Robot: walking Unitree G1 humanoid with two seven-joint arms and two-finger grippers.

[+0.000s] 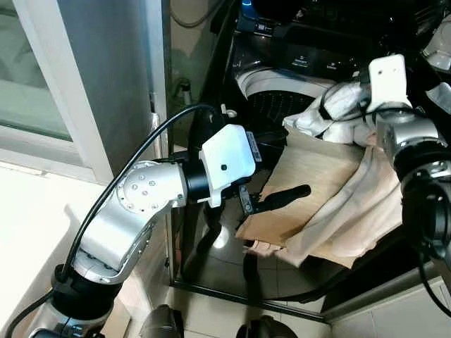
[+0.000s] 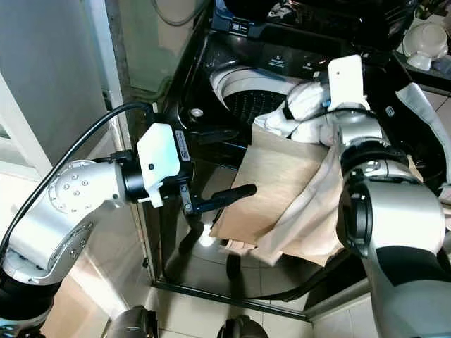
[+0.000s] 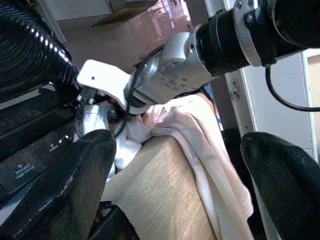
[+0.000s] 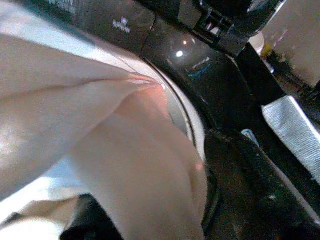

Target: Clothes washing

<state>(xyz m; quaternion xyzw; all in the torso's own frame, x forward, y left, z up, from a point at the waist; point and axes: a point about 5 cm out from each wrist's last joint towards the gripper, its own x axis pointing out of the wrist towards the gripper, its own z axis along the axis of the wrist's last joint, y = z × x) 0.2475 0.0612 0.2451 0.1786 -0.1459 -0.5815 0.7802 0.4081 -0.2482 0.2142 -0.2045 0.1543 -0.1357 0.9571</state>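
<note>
Laundry is what I'm wrestling with here, a soft bundle of clothes point(image 1: 331, 183) draped over the front rim of the washing machine point(image 1: 303, 67), with a tan ribbed piece hanging flat down the front and a paler cream one bunched beside and above it, spilling toward the drum opening point(image 1: 271, 102). I judge this load light but thoroughly floppy: no stiffness at all, it will sag, stretch and slide off the glossy black rim if I let go carelessly, so the place to take hold is a thick gathered fold near the top, not the thin hanging edge. My right gripper point(image 4: 150, 165) is up at the drum's edge, buried in the white-cream folds; in the right wrist view cloth lies bunched against one black finger, but I cannot tell whether the jaws are closed on it or merely resting in it. My left gripper point(image 1: 271, 204) is out in front of the machine, fingers spread wide, one black finger point(image 1: 285, 196) lying against the face of the tan piece near its lower edge, gripping nothing. Fabric looks clean, dry and lightly creased.
</note>
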